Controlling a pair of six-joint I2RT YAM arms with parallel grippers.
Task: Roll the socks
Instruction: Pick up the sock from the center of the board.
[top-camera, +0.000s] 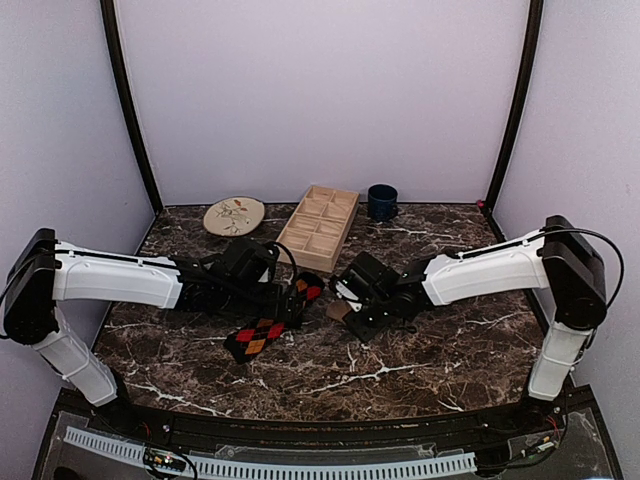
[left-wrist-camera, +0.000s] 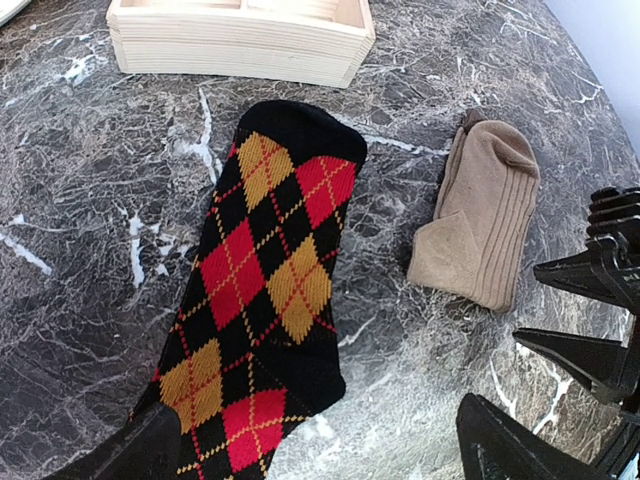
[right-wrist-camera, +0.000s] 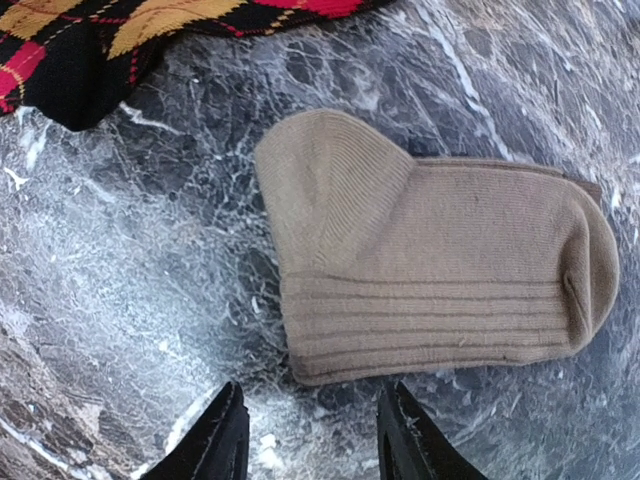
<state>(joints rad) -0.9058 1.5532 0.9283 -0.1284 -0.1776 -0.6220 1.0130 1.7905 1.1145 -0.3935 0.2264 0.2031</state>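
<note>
A black argyle sock (left-wrist-camera: 260, 290) with red and orange diamonds lies flat on the marble table (top-camera: 420, 350); it also shows in the top view (top-camera: 262, 335). A short tan sock (right-wrist-camera: 430, 270) lies flat just to its right and shows in the left wrist view too (left-wrist-camera: 480, 225). My left gripper (left-wrist-camera: 320, 460) is open, low over the argyle sock's near end, with one fingertip (left-wrist-camera: 130, 455) over the fabric. My right gripper (right-wrist-camera: 312, 445) is open and empty, its fingertips just short of the tan sock's ribbed cuff edge. In the top view both grippers meet mid-table, the left (top-camera: 288, 300) and the right (top-camera: 348, 303).
A pale wooden compartment box (top-camera: 318, 228) stands behind the socks, close to the argyle sock's far end (left-wrist-camera: 240, 40). A patterned plate (top-camera: 234, 215) and a dark blue mug (top-camera: 382, 201) sit at the back. The right gripper's fingers (left-wrist-camera: 600, 300) show at the left wrist view's right edge.
</note>
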